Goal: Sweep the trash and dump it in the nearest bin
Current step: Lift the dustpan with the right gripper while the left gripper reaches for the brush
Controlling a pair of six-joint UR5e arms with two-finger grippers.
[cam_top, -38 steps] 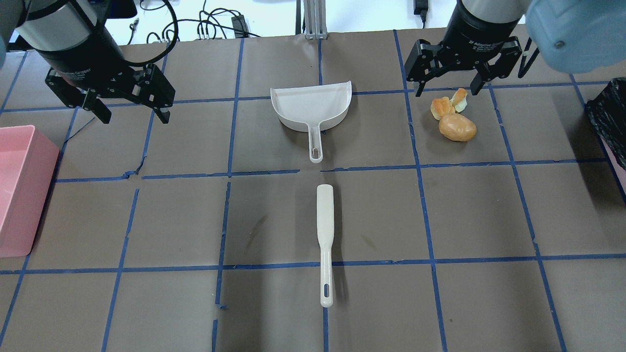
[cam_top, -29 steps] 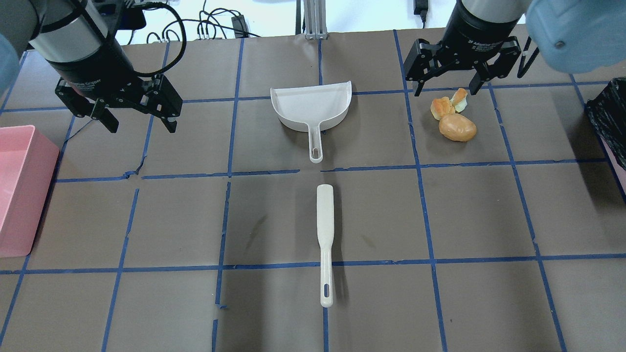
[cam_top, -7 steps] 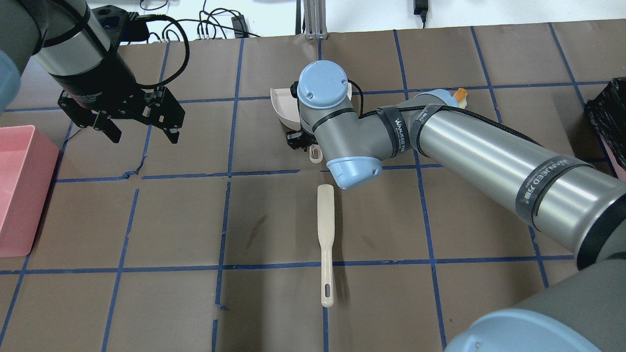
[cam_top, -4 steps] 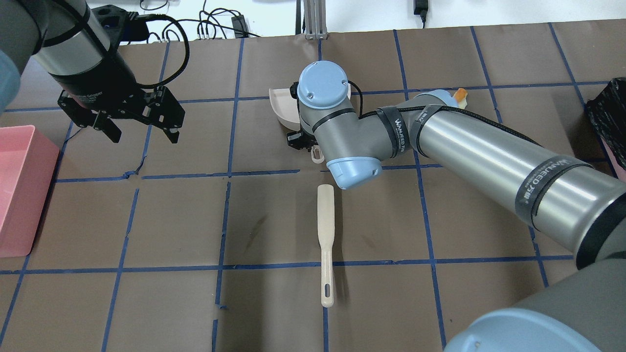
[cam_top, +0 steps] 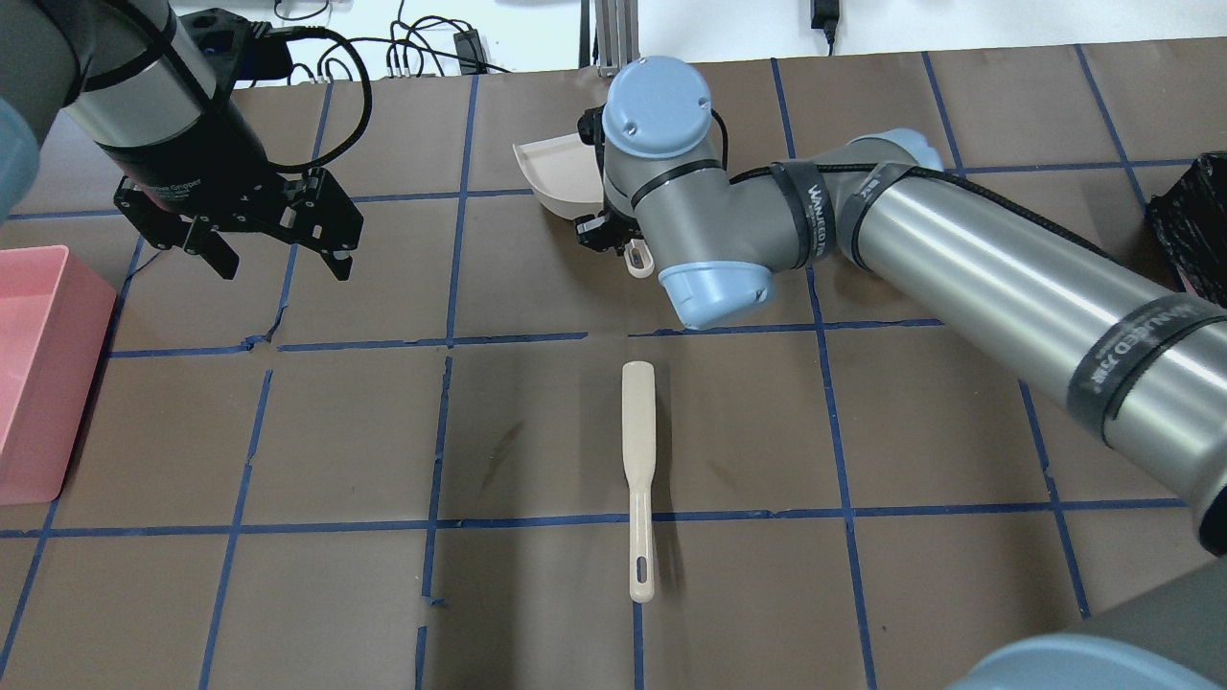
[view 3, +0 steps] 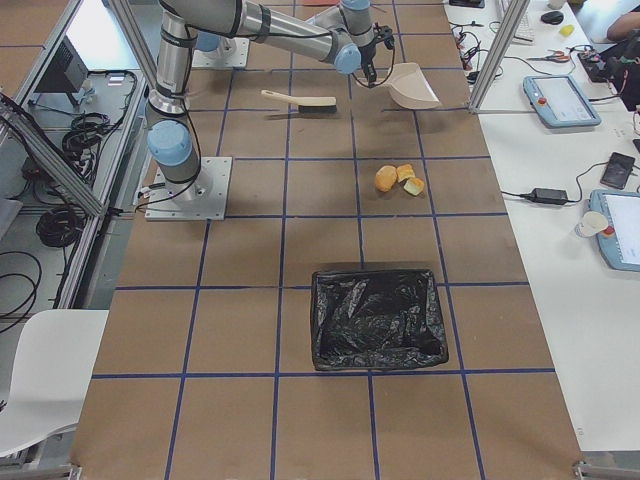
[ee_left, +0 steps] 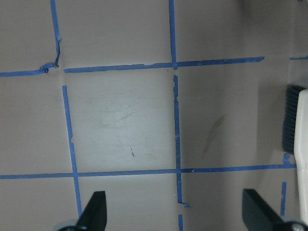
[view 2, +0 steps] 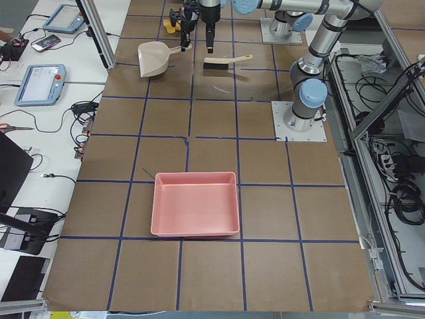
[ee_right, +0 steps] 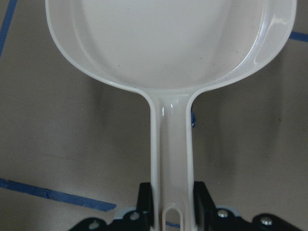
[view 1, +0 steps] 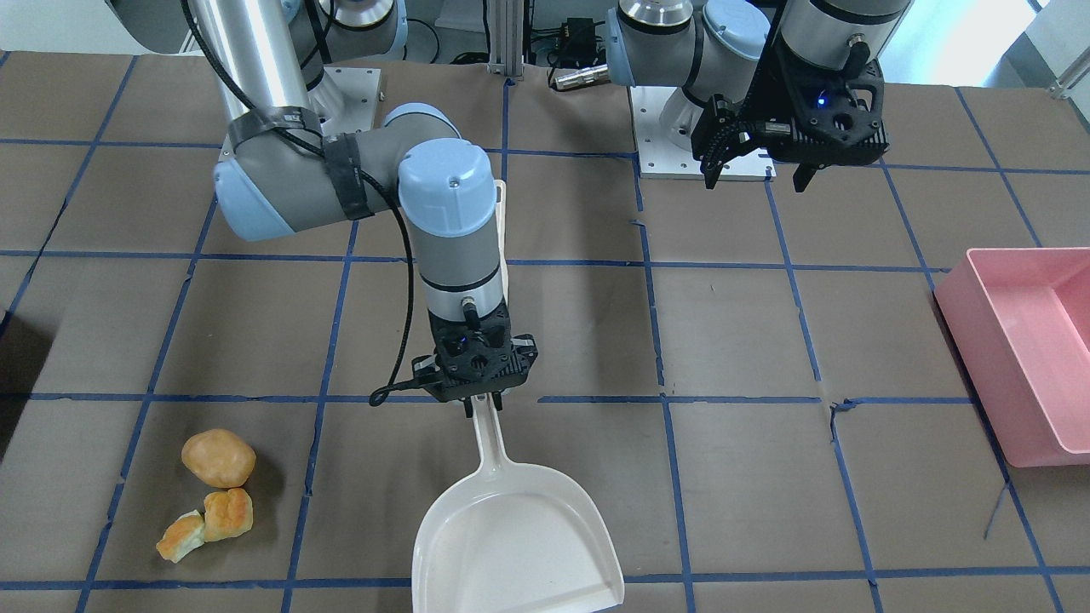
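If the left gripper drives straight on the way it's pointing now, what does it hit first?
Most likely the bare table: the open left gripper points down at it with nothing between. The brush sits off to one side.

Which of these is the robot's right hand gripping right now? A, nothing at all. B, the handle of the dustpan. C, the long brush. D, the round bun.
B: the right wrist view shows the right hand shut on the handle of the dustpan, while the brush lies apart from both hands.
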